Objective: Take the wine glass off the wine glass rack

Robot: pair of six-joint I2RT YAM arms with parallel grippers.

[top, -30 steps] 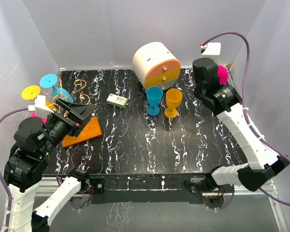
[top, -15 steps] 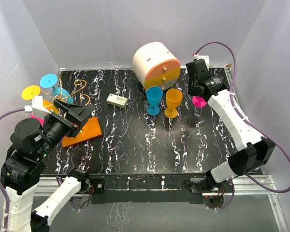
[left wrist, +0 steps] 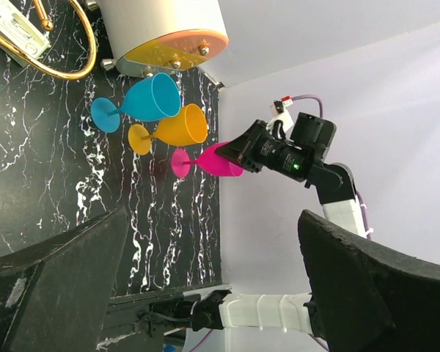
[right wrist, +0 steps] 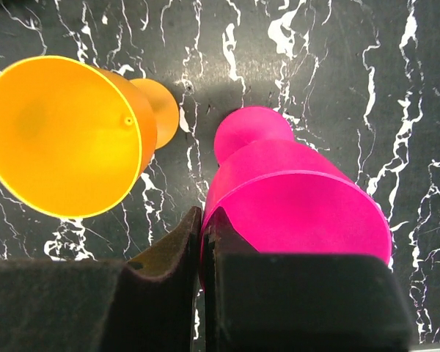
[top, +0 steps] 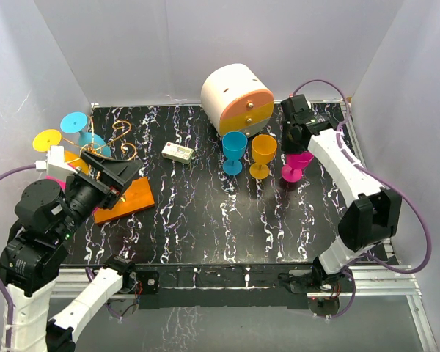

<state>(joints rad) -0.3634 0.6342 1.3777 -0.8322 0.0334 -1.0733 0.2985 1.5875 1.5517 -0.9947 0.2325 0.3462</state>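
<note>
The right gripper (right wrist: 202, 224) has its jaws pinched tight on the rim of the pink wine glass (right wrist: 293, 198). The glass hangs upright under them, just beside the orange glass (right wrist: 59, 136). The left gripper (top: 132, 170) has its jaws wide apart, holding nothing. The wine glass rack (top: 128, 199) sits close beside them.

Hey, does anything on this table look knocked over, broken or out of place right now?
Nothing stands out. The blue glass and orange glass stand upright, and the right hand holds the pink glass about upright by its rim beside them. No spill or damage shows.
</note>
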